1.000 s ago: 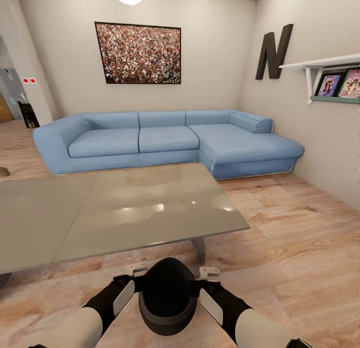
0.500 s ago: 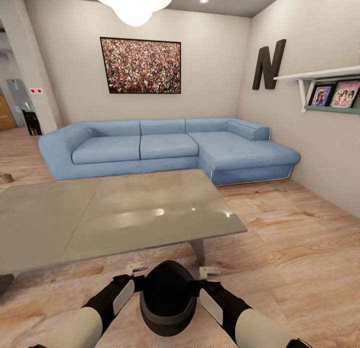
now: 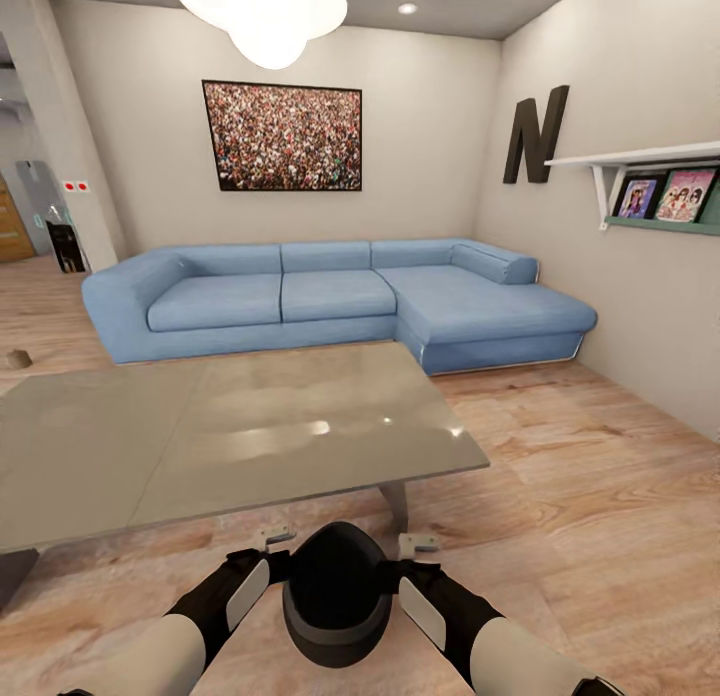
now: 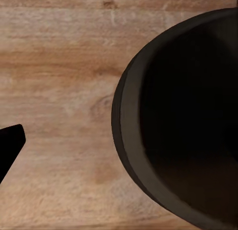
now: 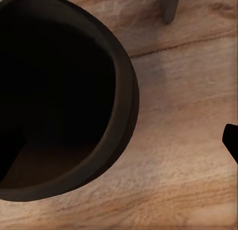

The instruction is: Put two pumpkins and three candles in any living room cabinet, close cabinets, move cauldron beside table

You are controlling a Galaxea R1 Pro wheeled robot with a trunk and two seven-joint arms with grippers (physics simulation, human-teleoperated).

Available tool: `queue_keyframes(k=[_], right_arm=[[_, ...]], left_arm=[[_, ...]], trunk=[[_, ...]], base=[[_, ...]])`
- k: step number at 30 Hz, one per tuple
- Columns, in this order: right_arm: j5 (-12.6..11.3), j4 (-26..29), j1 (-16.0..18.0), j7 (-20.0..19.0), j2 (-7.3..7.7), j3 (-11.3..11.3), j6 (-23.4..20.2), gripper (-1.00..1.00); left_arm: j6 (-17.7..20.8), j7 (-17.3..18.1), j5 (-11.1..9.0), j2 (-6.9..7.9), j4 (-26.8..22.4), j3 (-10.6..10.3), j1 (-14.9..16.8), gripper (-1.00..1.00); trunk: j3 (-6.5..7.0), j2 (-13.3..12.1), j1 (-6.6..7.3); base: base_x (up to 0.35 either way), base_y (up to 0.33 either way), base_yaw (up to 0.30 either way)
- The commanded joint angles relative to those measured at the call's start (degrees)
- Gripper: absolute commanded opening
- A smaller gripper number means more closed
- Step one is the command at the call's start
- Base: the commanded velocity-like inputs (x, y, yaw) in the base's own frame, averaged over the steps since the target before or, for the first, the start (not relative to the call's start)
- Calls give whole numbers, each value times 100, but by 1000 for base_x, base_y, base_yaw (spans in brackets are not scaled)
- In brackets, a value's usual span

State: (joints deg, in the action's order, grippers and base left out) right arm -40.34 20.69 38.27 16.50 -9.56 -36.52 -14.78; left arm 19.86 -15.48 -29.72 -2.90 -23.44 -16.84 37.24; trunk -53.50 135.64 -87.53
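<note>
The black cauldron stands on the floor beneath both grippers — left gripper and right gripper each open — just near of the grey bench.

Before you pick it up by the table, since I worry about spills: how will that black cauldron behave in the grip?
The cauldron looks stiff and thick-walled, so probably heavy. Its rounded body could slip or rock between the left gripper and right gripper. Its wide open mouth means anything inside could spill if it tips.
</note>
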Motion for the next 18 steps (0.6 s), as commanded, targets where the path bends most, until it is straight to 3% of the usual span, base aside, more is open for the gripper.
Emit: queue_keyframes(k=[1, 8, 18], right_arm=[[-44, 12, 5, 46, 5, -48, -19, 100], [-44, 13, 5, 46, 7, -48, -16, 100], [-44, 14, 5, 40, 1, -48, -16, 100]], left_arm=[[18, -52, -61, 5, -11, -47, 2, 100], [18, -52, -61, 1, -11, -47, 2, 100], [18, -52, -61, 0, -11, -49, 2, 100]], trunk=[[13, -39, 24], [138, -320, 177], [318, -721, 397]], base=[[-6, 0, 0], [-159, 0, 0], [-39, 0, 0]])
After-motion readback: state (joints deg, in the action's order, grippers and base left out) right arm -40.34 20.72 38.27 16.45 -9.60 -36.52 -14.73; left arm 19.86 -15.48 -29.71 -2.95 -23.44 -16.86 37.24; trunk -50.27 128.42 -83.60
